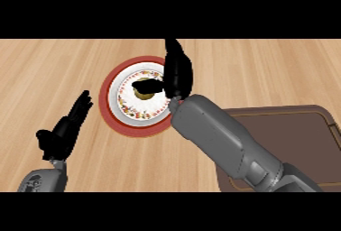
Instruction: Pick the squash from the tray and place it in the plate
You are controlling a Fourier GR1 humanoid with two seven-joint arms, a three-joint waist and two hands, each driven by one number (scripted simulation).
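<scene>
A: Where is the squash point(144, 91) sitting?

B: It is lying over the middle of the plate point(110, 85), a small olive-brown lump showing beneath the right hand's thumb. Whether it is resting on the plate or hanging just above it, I cannot tell.

A: And the right hand point(178, 70)?

B: It is reaching over the plate's right half, with the long fingers point(174, 49) pointing away from the robot, past the red rim. The thumb point(148, 84) is sticking out to the left and lying across the squash. The thumb is touching it, yet the fingers are looking fairly straight, so I cannot tell whether the hand is pinching the squash or letting go.

A: How is the arm lying?

B: The grey right forearm point(226, 140) is running on a slant from the lower right edge up to the plate, crossing the left corner of the brown tray point(300, 126).

A: The other hand?

B: The left hand point(66, 127) is resting open at the lower left, fingers straight and pointing up and to the right, well apart from the plate, over the wooden counter point(40, 67).
</scene>
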